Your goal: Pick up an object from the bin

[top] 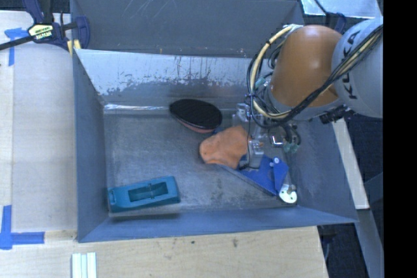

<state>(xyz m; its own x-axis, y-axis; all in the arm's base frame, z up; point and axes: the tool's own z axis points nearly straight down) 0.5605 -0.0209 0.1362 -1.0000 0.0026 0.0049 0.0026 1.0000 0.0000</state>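
My gripper (pixel 251 156) reaches down at the right side of the bin floor, its fingers low between an orange, lumpy soft thing (pixel 220 146) and a blue flat tool with a white round end (pixel 268 176). The fingertips sit at the orange thing's right edge, over the blue tool's upper part. A black oval brush-like thing with a reddish underside (pixel 195 114) lies just behind the orange thing, near the back wall. Whether anything is between the fingers is hidden.
A blue rectangular block (pixel 143 193) lies at the front left of the bin floor, well away from the gripper. The arm with its orange dome and cables hangs over the bin's right side.
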